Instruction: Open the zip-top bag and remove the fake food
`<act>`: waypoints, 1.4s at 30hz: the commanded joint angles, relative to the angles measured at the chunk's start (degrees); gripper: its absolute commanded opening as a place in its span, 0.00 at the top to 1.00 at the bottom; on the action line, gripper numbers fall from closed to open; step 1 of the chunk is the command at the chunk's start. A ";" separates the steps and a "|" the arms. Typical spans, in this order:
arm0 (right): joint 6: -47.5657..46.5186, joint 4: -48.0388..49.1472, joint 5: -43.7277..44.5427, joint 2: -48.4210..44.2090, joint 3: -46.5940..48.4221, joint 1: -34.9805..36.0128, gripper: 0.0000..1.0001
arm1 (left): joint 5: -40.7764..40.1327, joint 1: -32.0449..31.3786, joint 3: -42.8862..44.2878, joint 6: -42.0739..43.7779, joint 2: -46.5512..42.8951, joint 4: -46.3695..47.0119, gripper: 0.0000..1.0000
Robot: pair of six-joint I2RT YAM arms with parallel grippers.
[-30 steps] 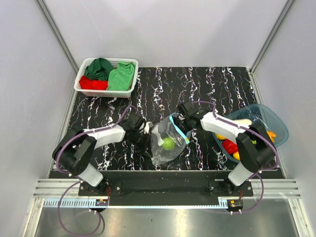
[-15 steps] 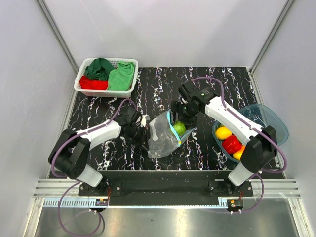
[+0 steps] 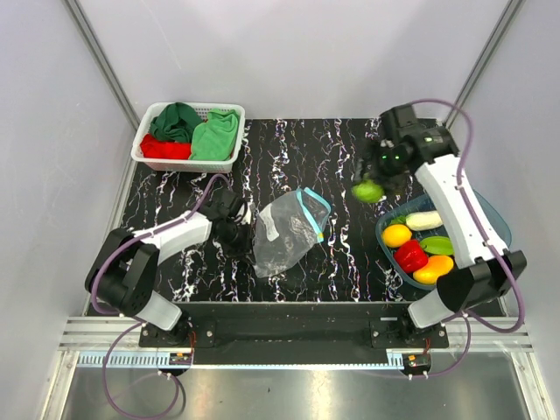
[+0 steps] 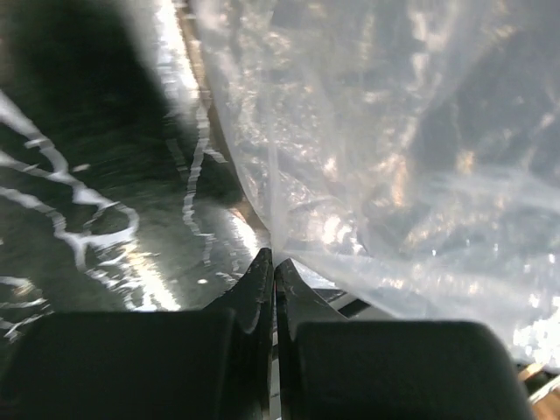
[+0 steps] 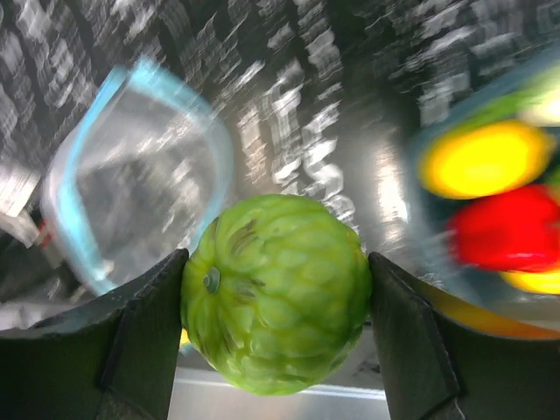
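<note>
The zip-top bag [image 3: 284, 229], clear with a light blue strip, lies crumpled mid-table and looks empty. My left gripper [image 3: 239, 234] sits at its left edge, shut, with a fold of bag film [image 4: 394, 157] pinched at the fingertips [image 4: 262, 262]. My right gripper [image 3: 371, 185] hangs in the air at the back right, shut on a green bumpy fake fruit [image 5: 276, 293]. The bag's open mouth [image 5: 131, 184] shows below it. More fake food lies in the teal tub [image 3: 492, 214]: a yellow piece [image 3: 396, 234], a red one [image 3: 411, 255] and an orange one [image 3: 435, 269].
A white basket [image 3: 149, 156] with red and green folded cloths stands at the back left. The teal tub sits at the table's right edge, under the right arm. The table has a black marbled top, and grey walls close in the sides.
My right gripper has drawn the green fruit out of the bag and carried it up and to the right, near the tub. The left gripper has closed on the bag's edge; the bag sagged flat.
</note>
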 commanded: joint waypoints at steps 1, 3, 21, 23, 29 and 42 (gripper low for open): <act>-5.03 -10.43 20.67 -1.92 1.78 -6.56 0.72 | -5.66 0.63 3.92 -0.66 -0.58 -3.77 1.00; -5.73 -10.26 23.78 -1.74 0.28 -10.18 0.71 | -9.88 0.89 5.59 -0.66 -1.72 -6.40 1.00; -6.42 5.74 44.18 18.20 -4.66 -32.52 0.25 | -9.90 0.98 10.17 5.14 -23.61 -14.15 0.29; -8.45 6.18 43.13 19.35 -3.08 -32.61 0.06 | -7.00 0.89 10.34 5.67 -25.10 -13.80 0.29; -8.98 5.92 35.76 16.99 -3.16 -32.34 0.00 | -5.15 -1.13 10.78 3.13 -26.95 -12.14 0.01; 2.95 8.88 0.35 -12.15 -19.46 -7.84 0.00 | -9.62 -10.97 13.60 -5.31 -27.90 0.33 0.01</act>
